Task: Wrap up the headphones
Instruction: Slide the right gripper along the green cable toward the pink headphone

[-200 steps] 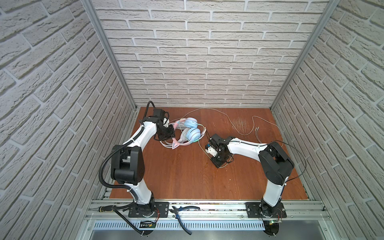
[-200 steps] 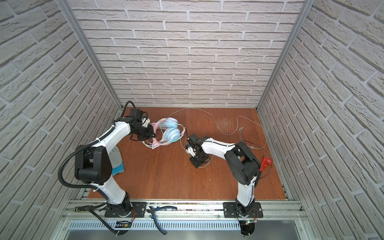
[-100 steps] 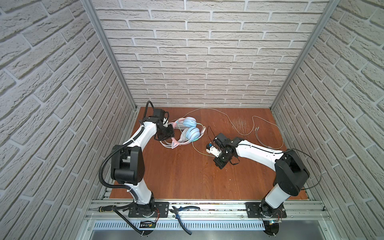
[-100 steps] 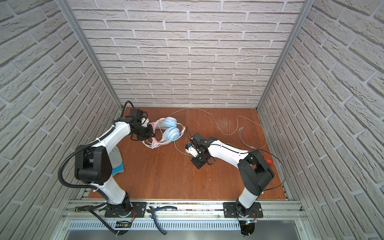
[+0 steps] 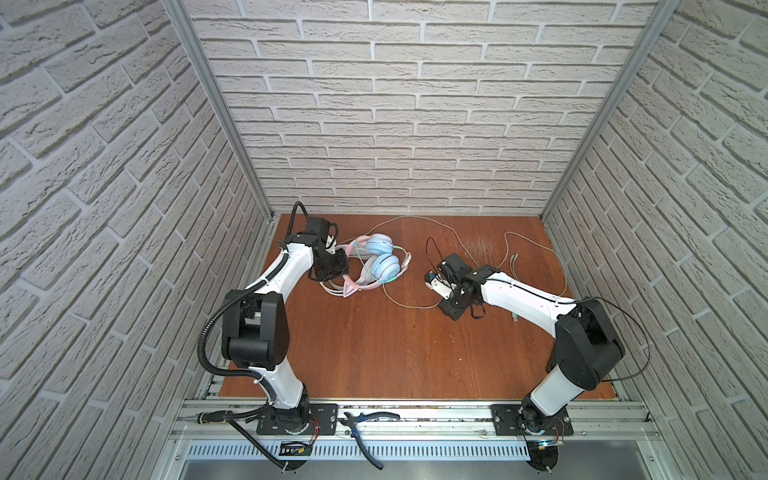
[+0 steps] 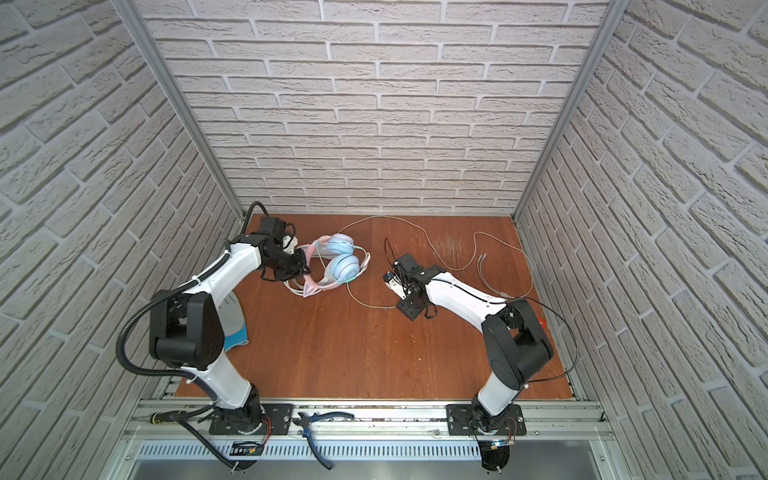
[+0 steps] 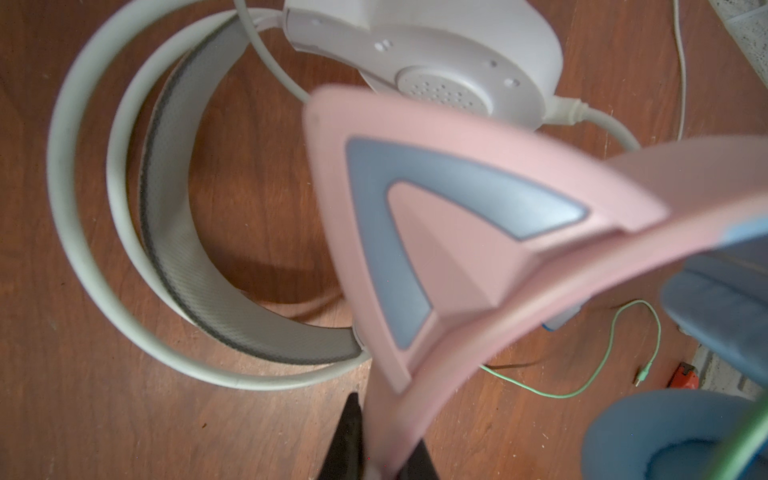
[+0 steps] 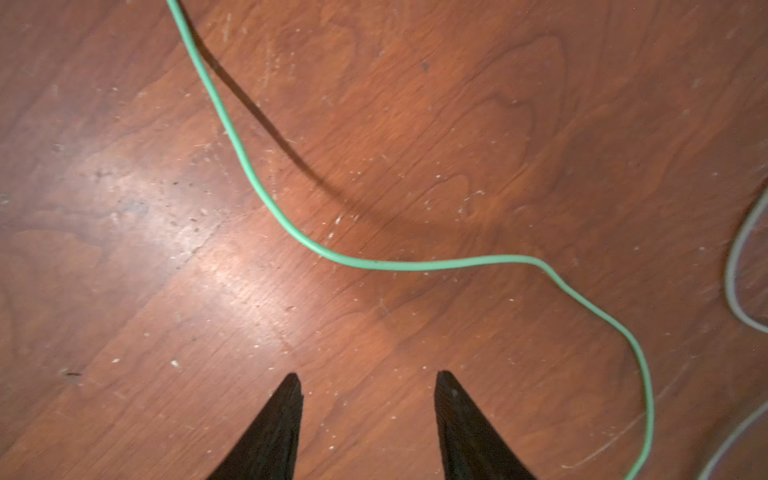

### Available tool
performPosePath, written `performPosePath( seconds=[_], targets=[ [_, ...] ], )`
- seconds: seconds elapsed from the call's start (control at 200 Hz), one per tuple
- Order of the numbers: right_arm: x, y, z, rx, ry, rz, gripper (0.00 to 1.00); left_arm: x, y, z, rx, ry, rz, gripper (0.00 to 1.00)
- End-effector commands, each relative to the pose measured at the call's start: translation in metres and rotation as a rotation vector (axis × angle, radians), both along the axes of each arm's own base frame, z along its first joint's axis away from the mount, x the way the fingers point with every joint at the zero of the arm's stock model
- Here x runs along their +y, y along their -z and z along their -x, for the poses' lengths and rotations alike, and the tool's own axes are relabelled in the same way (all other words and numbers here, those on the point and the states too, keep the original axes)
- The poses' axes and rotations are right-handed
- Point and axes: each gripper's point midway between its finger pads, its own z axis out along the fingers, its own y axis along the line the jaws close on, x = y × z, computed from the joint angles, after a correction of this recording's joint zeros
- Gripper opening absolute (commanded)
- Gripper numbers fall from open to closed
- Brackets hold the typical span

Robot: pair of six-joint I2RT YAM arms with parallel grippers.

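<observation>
Left gripper point(image 7: 380, 453): pinched shut on the pink band of the cat-ear headphones point(image 5: 376, 266). White headphones point(image 7: 83, 187) lie beneath that pair, touching it. Green cable point(image 8: 415, 265) trails off right of the cat-ear pair, slack on the table point(image 5: 374, 353). Right gripper point(image 8: 368, 378): jaws apart, empty, cable just ahead. Plan: hold the band steady, close squarely on green only, clear of the white cable point(image 8: 733, 270).
</observation>
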Motion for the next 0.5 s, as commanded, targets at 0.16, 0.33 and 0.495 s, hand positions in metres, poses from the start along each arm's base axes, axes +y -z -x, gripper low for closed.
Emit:
performPosePath(
  seconds=[0.16, 0.33, 0.495],
  targets=[
    [0.007, -0.013, -0.035, -0.245, -0.212, 0.023, 0.57, -0.008, -0.016, -0.008, -0.059, 0.022, 0.05, 0.0],
    [0.006, 0.004, -0.039, -0.175, -0.278, 0.049, 0.61, -0.008, -0.016, -0.009, -0.058, 0.024, 0.048, 0.0],
    [0.014, 0.005, -0.057, -0.227, -0.3, 0.023, 0.62, -0.008, -0.014, -0.008, -0.051, 0.024, 0.048, 0.0]
  ],
)
